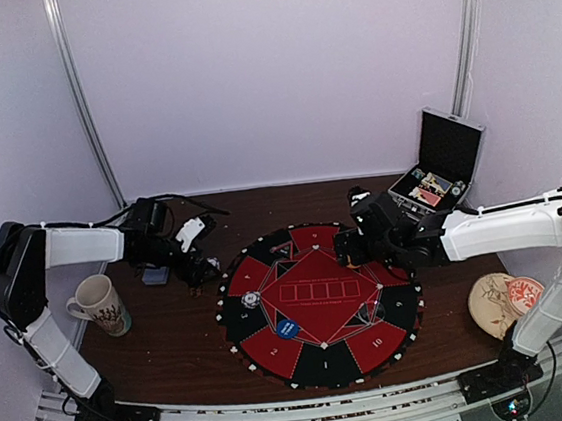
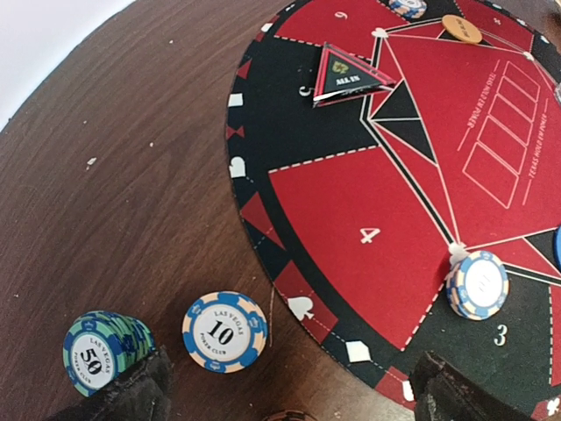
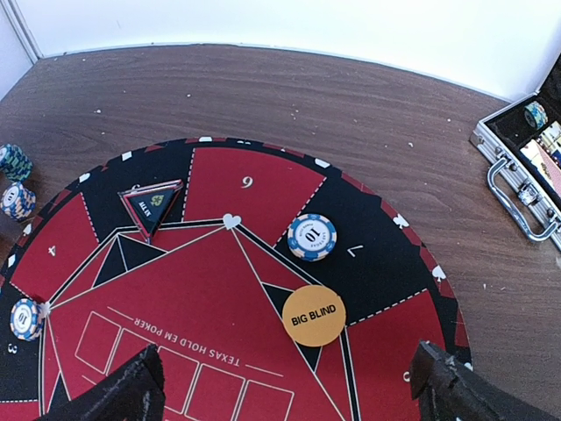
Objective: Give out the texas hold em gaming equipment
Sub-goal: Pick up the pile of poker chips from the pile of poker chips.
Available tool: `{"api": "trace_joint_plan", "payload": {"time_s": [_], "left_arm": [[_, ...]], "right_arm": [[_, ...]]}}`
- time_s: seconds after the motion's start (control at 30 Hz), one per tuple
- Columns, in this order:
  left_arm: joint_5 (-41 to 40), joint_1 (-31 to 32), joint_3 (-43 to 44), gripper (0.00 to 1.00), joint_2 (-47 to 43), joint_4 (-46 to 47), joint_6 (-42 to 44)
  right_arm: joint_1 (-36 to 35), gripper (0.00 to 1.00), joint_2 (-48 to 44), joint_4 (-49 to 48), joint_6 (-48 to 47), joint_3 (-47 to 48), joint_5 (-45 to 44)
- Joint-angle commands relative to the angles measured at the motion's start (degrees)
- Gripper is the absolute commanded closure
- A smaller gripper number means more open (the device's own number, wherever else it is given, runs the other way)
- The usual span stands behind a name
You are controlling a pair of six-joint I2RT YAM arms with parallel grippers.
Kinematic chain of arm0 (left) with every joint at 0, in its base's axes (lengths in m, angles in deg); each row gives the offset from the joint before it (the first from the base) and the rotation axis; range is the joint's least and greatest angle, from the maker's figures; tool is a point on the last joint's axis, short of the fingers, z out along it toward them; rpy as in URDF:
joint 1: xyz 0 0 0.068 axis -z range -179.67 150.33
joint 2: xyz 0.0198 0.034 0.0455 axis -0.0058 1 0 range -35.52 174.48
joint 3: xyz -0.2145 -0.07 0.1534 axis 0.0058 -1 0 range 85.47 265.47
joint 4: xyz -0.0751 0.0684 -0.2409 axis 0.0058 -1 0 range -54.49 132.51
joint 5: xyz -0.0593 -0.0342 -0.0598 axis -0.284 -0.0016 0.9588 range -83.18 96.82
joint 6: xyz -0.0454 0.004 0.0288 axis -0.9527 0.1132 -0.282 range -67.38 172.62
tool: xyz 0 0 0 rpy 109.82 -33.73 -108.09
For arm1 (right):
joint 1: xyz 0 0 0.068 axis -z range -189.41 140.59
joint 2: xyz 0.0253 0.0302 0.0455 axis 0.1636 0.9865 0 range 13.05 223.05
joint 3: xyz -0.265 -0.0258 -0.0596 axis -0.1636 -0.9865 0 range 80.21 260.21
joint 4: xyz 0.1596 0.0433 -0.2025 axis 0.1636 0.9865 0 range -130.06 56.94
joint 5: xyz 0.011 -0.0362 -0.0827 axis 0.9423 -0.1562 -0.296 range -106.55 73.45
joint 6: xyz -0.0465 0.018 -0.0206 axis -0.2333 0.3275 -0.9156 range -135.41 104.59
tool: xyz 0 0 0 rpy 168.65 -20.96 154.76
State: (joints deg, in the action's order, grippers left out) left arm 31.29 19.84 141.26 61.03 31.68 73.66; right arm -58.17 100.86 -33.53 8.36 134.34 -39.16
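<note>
– On the bench, just off the round mat (image 2: 351, 219), what lies under the left hand (image 2: 285, 390)?
– A stack of blue-and-cream 10 chips (image 2: 224, 331), standing beside a short green 50 stack (image 2: 103, 351). The hand hovers spread wide, pinching nothing.
– How would a chip handle?
– Probably light, stiff and smooth. Flat on the stack, it likely needs a grip across its rim. The right hand (image 3: 294, 395), also spread and empty, hangs over the orange Big Blind button (image 3: 317, 316) on the mat.

Left gripper (image 1: 204, 267) at left edge of round mat (image 1: 322, 312), right gripper (image 1: 349, 248) over its far part, mug (image 1: 100, 305) far left, open case (image 1: 441, 166) back right.
</note>
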Motion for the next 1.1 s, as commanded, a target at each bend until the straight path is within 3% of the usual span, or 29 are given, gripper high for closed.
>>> {"api": "trace_joint_plan", "payload": {"time_s": [0.0, 0.67, 1.07], "left_arm": [[-1.2, 0.2, 2.0, 0.03, 1.8, 1.2, 0.1], [-3.2, 0.2, 6.1, 0.21, 7.2, 0.7, 0.1], [-3.5, 0.2, 6.8, 0.22, 8.9, 0.0, 0.4]], "right_arm": [[0.0, 0.02, 1.1, -0.7, -0.3, 0.9, 0.3], [-0.1, 0.02, 2.1, -0.7, -0.7, 1.4, 0.4], [-0.1, 0.02, 2.0, -0.6, -0.8, 1.5, 0.6]]}}
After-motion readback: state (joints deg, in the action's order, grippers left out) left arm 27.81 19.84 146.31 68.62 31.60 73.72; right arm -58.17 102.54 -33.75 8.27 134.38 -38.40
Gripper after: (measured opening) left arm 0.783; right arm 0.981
